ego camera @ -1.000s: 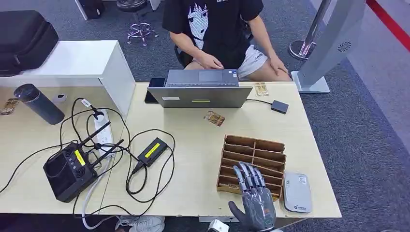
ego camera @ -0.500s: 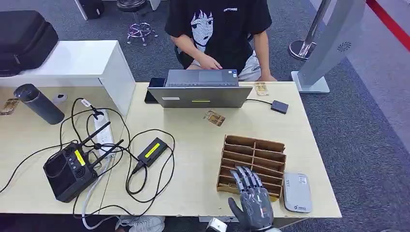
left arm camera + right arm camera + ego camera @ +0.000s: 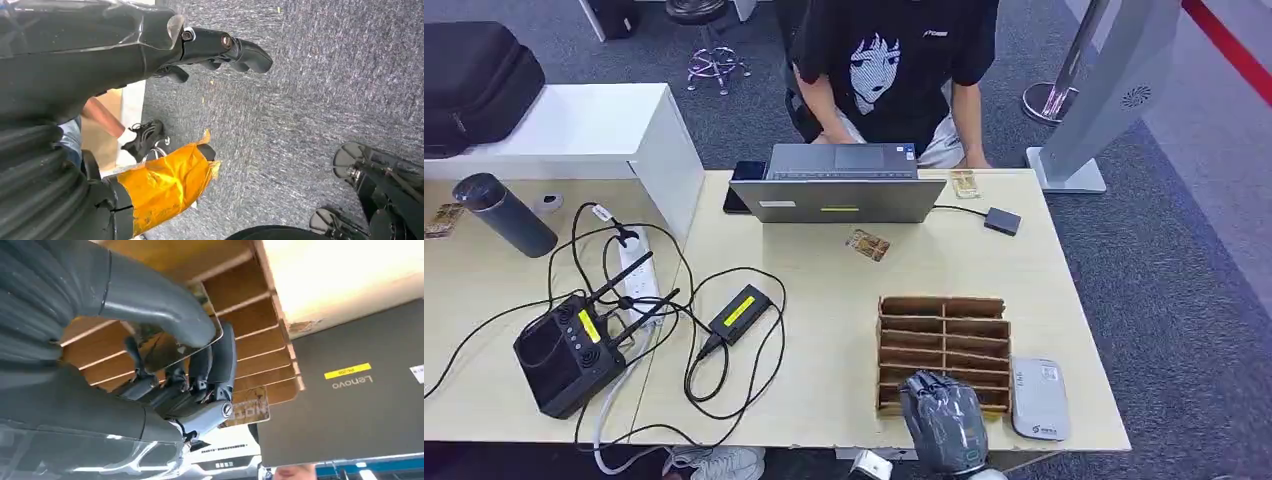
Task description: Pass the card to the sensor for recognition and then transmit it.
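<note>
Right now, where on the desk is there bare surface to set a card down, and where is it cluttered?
Bare desktop lies between the black adapter and the wooden card rack, and ahead of the rack toward the laptop. The left side is crowded with cables and the black controller.

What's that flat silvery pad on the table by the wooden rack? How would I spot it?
Start at the pale wooden table and find the brown slotted rack near its front right corner. Right beside the rack, on its right, lies the pad: flat, light grey, rounded corners, unlike the dark gadgets and cables on the left.
</note>
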You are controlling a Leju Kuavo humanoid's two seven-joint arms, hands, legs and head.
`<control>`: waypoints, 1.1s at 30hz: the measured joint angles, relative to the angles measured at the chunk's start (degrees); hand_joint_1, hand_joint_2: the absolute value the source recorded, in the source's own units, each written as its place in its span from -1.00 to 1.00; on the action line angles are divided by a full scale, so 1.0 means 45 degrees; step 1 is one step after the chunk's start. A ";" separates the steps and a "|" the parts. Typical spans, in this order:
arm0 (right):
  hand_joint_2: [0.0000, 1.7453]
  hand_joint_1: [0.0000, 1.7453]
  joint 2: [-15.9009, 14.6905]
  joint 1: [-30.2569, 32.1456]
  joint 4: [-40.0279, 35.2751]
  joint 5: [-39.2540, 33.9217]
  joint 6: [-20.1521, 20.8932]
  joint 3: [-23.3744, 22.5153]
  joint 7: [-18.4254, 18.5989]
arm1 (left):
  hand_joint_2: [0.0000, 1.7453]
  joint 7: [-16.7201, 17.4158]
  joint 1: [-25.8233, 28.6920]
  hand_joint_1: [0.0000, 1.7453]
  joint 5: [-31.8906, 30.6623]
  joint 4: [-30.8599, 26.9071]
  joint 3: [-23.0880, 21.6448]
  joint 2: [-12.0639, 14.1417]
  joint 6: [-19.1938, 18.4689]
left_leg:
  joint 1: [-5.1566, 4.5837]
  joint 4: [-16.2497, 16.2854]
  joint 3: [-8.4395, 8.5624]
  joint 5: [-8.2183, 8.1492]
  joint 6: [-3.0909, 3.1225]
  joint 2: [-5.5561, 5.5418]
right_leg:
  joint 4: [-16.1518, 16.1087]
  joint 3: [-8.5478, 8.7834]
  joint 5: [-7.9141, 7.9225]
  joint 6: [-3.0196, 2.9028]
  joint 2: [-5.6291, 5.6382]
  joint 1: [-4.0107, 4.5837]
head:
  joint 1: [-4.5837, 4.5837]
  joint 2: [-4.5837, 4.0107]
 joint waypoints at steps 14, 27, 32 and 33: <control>1.00 0.90 -0.0170 -0.0116 -0.2436 0.2073 -0.0015 -0.0577 -0.0189 | 1.00 0.0000 -0.0031 -1.00 0.0010 0.0000 -0.0194 0.0155 0.0014 | 0.0000 0.0001 0.0003 0.0005 -0.0005 0.0002 | 0.0001 0.0000 0.0003 -0.0002 0.0001 0.0000 | 0.0000 0.0000; 1.00 1.00 -0.0267 -0.0944 -0.6218 0.0881 0.0043 -0.1481 -0.1755 | 1.00 0.0000 -0.0043 -1.00 -0.0034 0.0000 -0.0495 0.0203 -0.0019 | 0.0001 -0.0001 -0.0004 0.0007 -0.0008 0.0014 | 0.0009 0.0003 0.0013 -0.0016 0.0010 0.0001 | 0.0005 0.0000; 1.00 1.00 -0.0355 -0.4505 -0.4355 -0.0764 0.2529 -0.0903 0.0862 | 1.00 0.0000 -0.0110 -1.00 -0.0325 0.0000 -0.0840 0.0549 -0.0611 | 0.0002 -0.0004 0.0003 0.0052 -0.0032 0.0115 | 0.0021 -0.0024 0.0088 -0.0038 0.0102 0.0002 | 0.0000 0.0000; 1.00 1.00 -0.0355 -0.5393 -0.3762 -0.0953 0.3067 -0.0796 0.1235 | 1.00 0.0000 -0.0149 -1.00 -0.0399 0.0000 -0.0928 0.0651 -0.0739 | 0.0003 -0.0004 -0.0009 0.0079 -0.0025 0.0107 | 0.0022 -0.0030 0.0096 -0.0029 0.0097 0.0003 | 0.0005 0.0000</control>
